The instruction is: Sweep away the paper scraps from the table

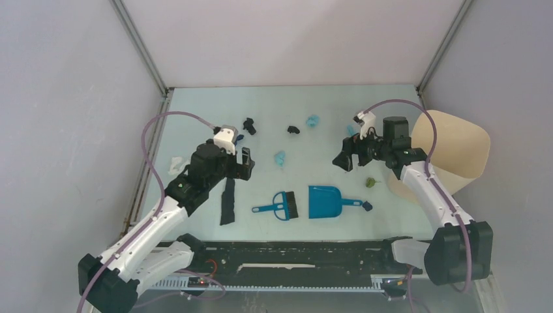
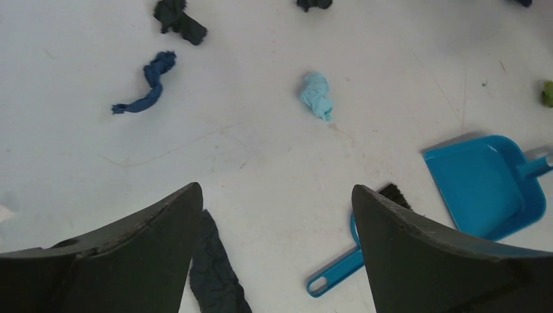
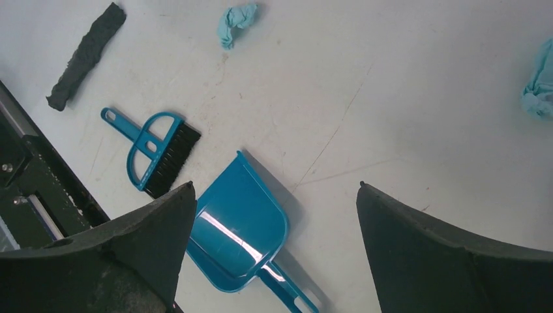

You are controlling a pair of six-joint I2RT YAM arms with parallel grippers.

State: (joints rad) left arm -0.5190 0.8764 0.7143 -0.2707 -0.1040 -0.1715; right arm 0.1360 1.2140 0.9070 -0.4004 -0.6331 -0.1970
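Both left pincer (image 2: 275,188) and right pincer (image 3: 276,185) gape above scattered paper scraps (image 1: 280,158).

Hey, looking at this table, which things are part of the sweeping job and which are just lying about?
Part of the job:
paper scraps, scattered around
brush
dustpan
bin, probably for the scraps
table

Just there:
black rail along the near edge
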